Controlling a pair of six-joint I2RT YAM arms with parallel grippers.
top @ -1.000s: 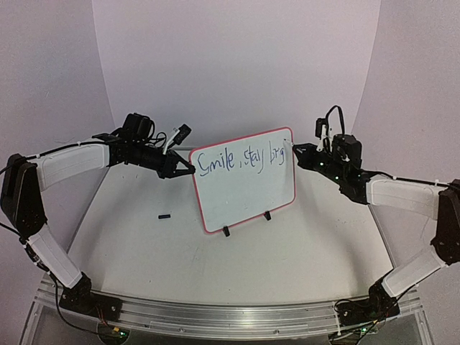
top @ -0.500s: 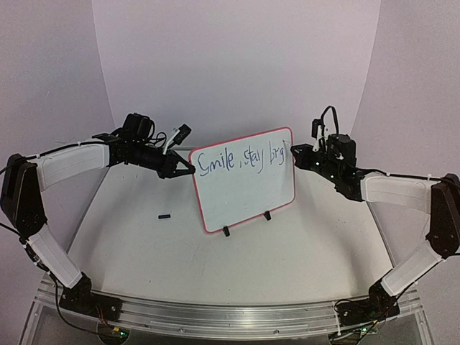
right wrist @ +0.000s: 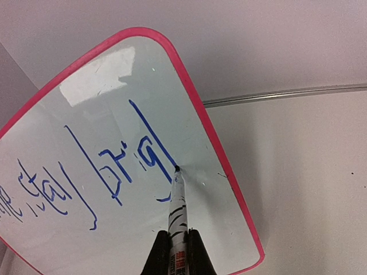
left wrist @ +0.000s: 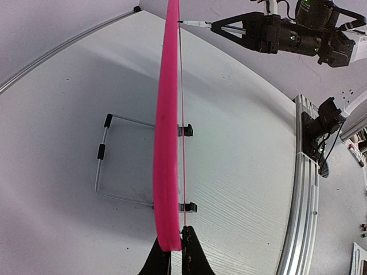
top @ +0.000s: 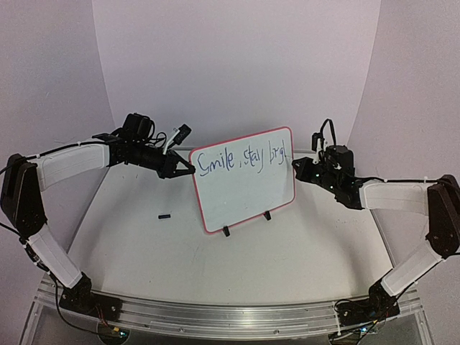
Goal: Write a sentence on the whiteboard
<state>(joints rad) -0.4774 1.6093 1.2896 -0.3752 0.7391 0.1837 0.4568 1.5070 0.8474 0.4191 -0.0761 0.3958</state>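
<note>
Sentence (top: 243,158) "Smile, stay brig" — right pincer (right wrist: 178,235) gripping marker (right wrist: 178,200), left pincer (top: 188,171) pinching whiteboard (top: 244,198).

**Gloss on the board, matt on the bench**

The whiteboard (right wrist: 114,132) is showing a smooth, glossy white face that is catching a bright glare. Its pink frame (left wrist: 166,143) is looking like smooth plastic. The bench (left wrist: 241,172) is appearing matt white with a faint grain. The rail (top: 215,316) along its near edge is gleaming like brushed metal. The marker (right wrist: 178,206) is looking like glossy plastic.
</note>
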